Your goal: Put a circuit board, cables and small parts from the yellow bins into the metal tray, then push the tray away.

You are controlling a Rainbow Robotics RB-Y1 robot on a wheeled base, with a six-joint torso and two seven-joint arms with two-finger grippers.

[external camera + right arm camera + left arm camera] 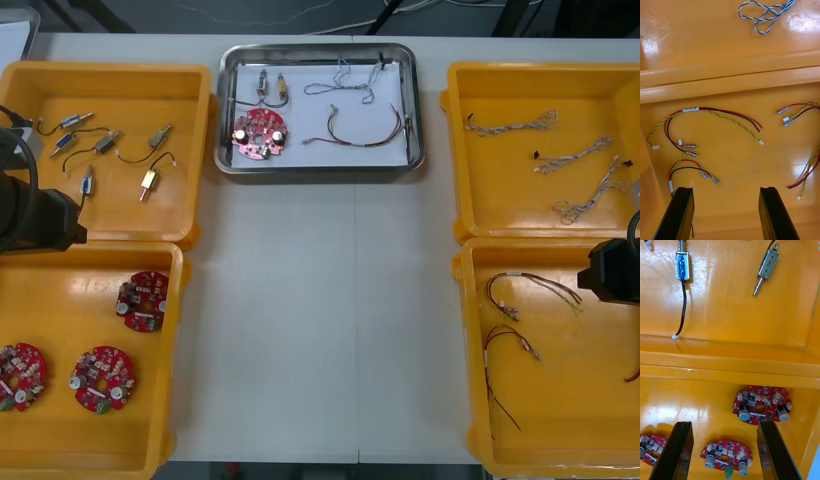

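A: Light worktop [320, 330], yellow bins [185, 100] at both sides, metal tray [320, 170] at the far middle. Loaded already?
B: Seems so: circuit board [259, 135], blue-and-white cable [350, 80], red-and-yellow cable [365, 130] and small metal parts [272, 88], all lying inside. Probably only the push left.
A: How best?
B: Come in low behind the near rim, centred, then press straight away. Avoid off-centre contact, for fear of a spin.
A: And the jaws?
B: Left jaws spread wide, empty, over spare boards [762, 405] in the near left bin [60, 300]. Right jaws likewise wide, empty, above loose cables [711, 116] in the near right bin [570, 420], touching nothing.
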